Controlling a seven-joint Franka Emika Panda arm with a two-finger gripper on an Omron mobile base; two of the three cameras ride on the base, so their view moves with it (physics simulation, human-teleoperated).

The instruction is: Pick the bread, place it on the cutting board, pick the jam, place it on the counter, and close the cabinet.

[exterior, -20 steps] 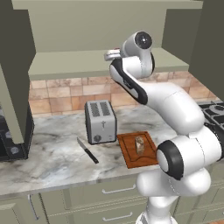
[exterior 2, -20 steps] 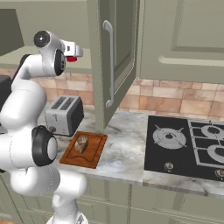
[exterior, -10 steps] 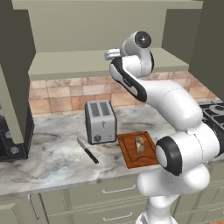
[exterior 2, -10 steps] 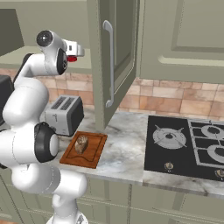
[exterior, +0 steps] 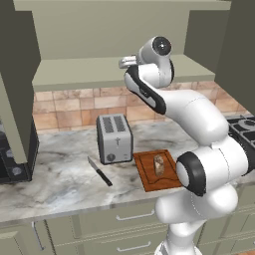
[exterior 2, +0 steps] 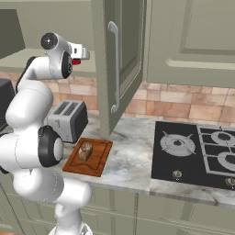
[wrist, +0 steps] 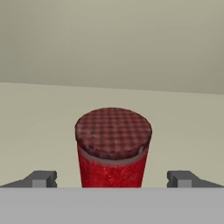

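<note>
Hand (wrist: 112,179) is spread wide and holds nothing; its two dark fingertips (wrist: 41,178) stand either side of the jam jar (wrist: 113,146), apart from its wall, with a clear gap on each side. The jar stands upright on the cabinet shelf (wrist: 39,118), centred between the tips, dark red chequered lid facing up toward the camera. In the right base view the jar (exterior 2: 76,61) shows as a red spot just beyond the hand (exterior 2: 82,53), inside the open cabinet (exterior 2: 124,55).

Handling, judged: small rigid cylinder, probably glass, so stiff, smooth and breakable if dropped; light for this arm. Best hold looks to be across the body below the lid rim, the fingers squarely opposed on the curved wall. Gripping on the lid edge risks a slip or a tilt.

Room: the shelf lies bare around the jar; back wall well behind it. The open door with its silver bar handle (exterior 2: 114,69) hangs to the right of the arm, so withdrawal should go straight back out over the shelf edge before any lowering.

Below: bread (exterior: 159,164) already lies on the cutting board (exterior: 149,177), beside the toaster (exterior: 114,138); a knife (exterior: 99,171) lies left of the board. Free table (exterior: 60,169) remains left of the knife and between board and stovetop (exterior 2: 193,156).
</note>
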